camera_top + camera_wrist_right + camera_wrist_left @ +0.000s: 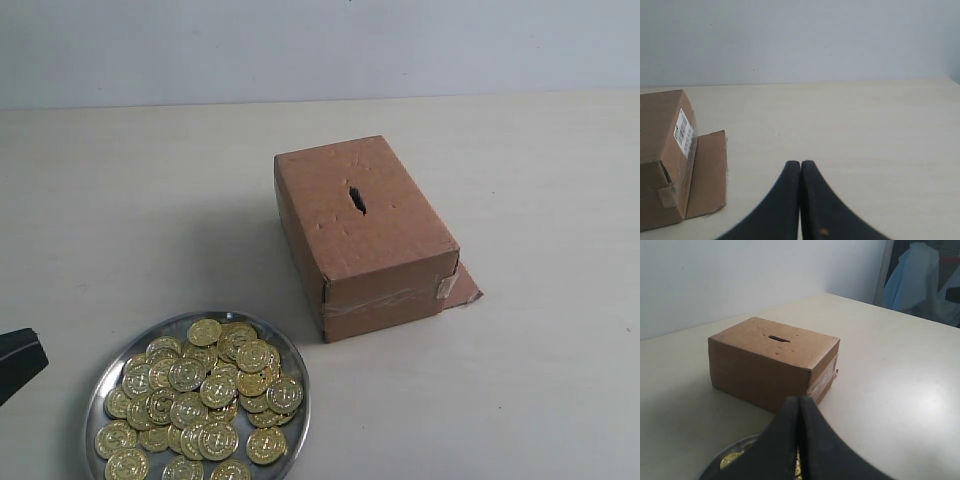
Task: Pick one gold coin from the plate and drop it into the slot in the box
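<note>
Exterior view: brown box (pixel 385 245), ragged dark slot (pixel 356 200)

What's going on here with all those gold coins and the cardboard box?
A two-armed robot is meant to put one coin from the plate into the slot atop the box, but none is picked up yet. The gold coins lie heaped on the plate. Both pincers are shut and empty: the left pincer near the plate, the right pincer beside the box.
</note>
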